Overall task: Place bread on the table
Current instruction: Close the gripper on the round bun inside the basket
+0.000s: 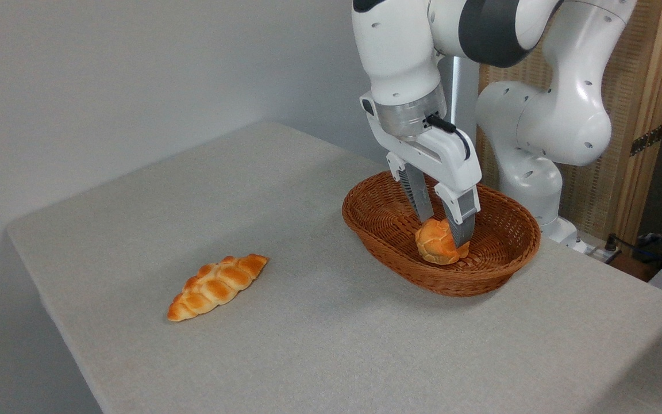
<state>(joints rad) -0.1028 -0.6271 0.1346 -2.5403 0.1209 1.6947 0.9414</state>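
A: Why does the white two-finger pincer (443, 230) reach straight down into the brown oval wicker basket (503, 264)?

B: Because the small round orange-golden bun with the knotted top (439, 242) sits on the basket floor, directly at the fingertips. A vertical approach clears the raised rim on every side of the pincer.

A: Is it gripping the bun?

B: It looks not. The fingers stand wide, one on each side of the bun's upper half, not pressed against it. I judge the grasp open around the bun, and the bun appears to rest on the weave and is not yet lifted.

A: Why take it high and not round the middle?

B: My guess is that the basket floor and sloping wall leave little room lower down. A round, glossy bun held near its crown could slip, so the lift calls for care.

A: And where should it go?

B: Onto the light grey fabric-textured bench (285, 190). Open surface lies to the left of the pincer and towards the camera, beyond the basket rim. The long braided pointed loaf (217, 286) already lies there, well apart from the pincer, down and to the left.

A: So the next move?

B: Likely closing the fingers, then straight up until the bun clears the rim, then sideways over bare bench, short of the loaf.
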